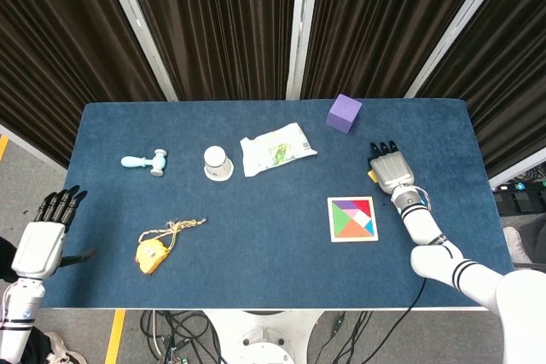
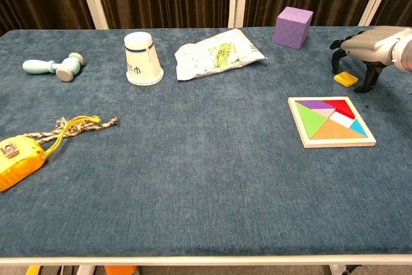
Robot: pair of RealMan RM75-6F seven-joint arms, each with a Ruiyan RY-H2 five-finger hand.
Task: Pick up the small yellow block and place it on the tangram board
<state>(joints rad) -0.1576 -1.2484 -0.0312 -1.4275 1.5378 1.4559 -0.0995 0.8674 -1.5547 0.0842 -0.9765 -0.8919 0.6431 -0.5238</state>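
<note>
The small yellow block [image 2: 346, 78] lies flat on the blue table, just beyond the far right corner of the tangram board [image 2: 331, 122]. My right hand [image 2: 369, 48] hovers right over the block with its fingers arched down on either side of it and nothing in its grip. From the head view the right hand [image 1: 391, 168] covers most of the block [image 1: 373, 175], and the board [image 1: 352, 218] sits nearer to me. My left hand [image 1: 43, 240] hangs off the table's left edge, fingers spread, holding nothing.
A purple cube [image 2: 293, 27] stands at the back, left of my right hand. A crumpled packet [image 2: 215, 53], an upturned white cup [image 2: 143, 58] and a pale blue toy hammer [image 2: 56, 66] line the back. A yellow tape measure with cord [image 2: 26, 149] lies front left.
</note>
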